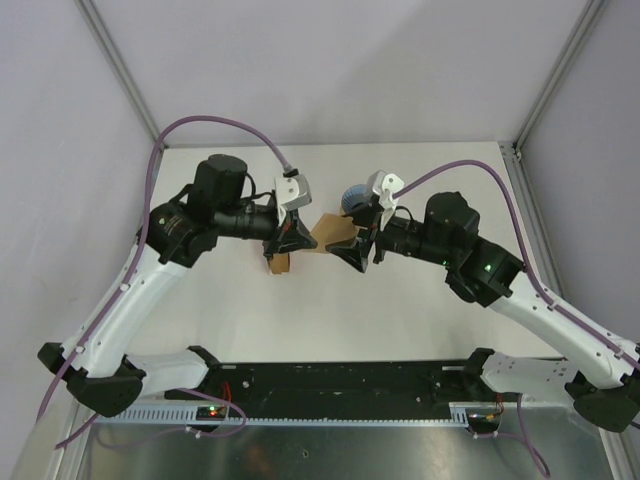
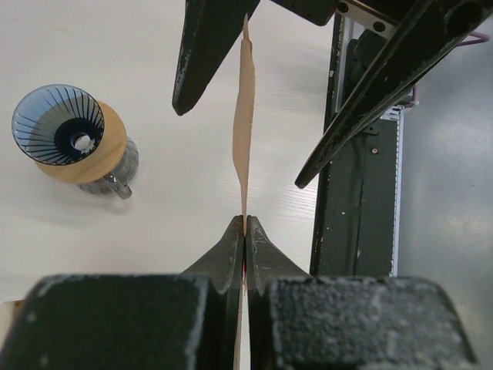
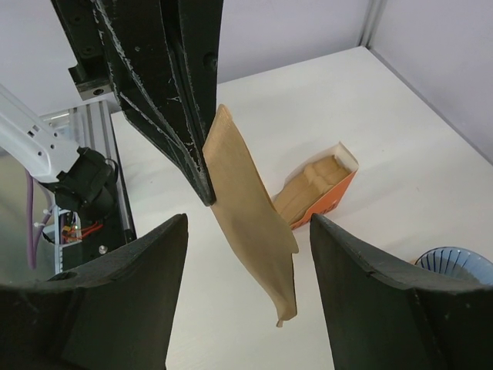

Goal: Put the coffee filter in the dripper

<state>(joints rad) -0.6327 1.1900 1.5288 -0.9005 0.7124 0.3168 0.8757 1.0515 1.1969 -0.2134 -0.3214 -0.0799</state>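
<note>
My left gripper (image 2: pixel 245 228) is shut on the brown paper coffee filter (image 2: pixel 244 131) and holds it above the table between the two arms (image 1: pixel 327 233). In the right wrist view the filter (image 3: pixel 250 216) hangs flat from the left fingers. My right gripper (image 3: pixel 246 254) is open, its two fingers on either side of the filter without touching it. The blue ribbed dripper (image 2: pixel 58 125) with its tan wooden collar (image 2: pixel 100 146) stands on a glass jug at the back; its rim shows in the right wrist view (image 3: pixel 454 262) and in the top view (image 1: pixel 354 198).
An orange box with a stack of brown filters (image 3: pixel 320 189) stands on the white table, under the left gripper in the top view (image 1: pixel 278 262). The black base rail (image 2: pixel 358 208) runs along the near edge. Grey walls enclose the table.
</note>
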